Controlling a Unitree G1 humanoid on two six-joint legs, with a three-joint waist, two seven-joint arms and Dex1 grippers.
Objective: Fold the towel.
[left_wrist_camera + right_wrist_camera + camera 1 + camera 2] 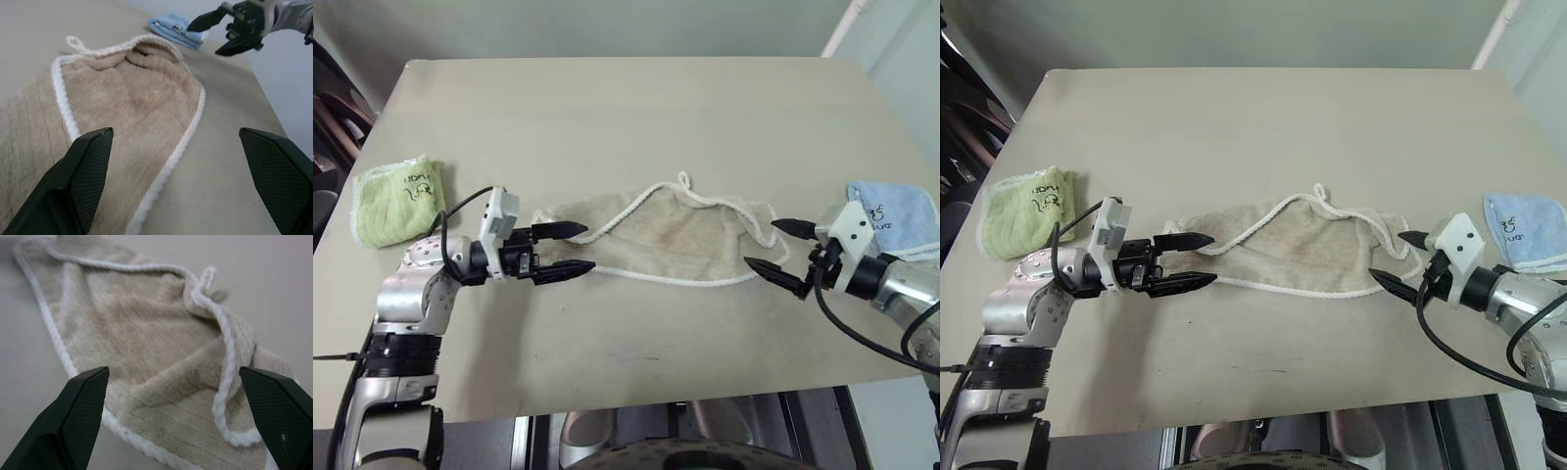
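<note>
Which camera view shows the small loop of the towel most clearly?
The right wrist view: the loop stands out close up on the towel edge. The left wrist view shows the loop farther away, at the far corner. Both eye views show it from above as a tiny white ring on the far edge.

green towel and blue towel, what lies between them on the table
The beige towel lies between the green towel and blue towel, with both grippers at its ends, seen in the left eye view.
</note>
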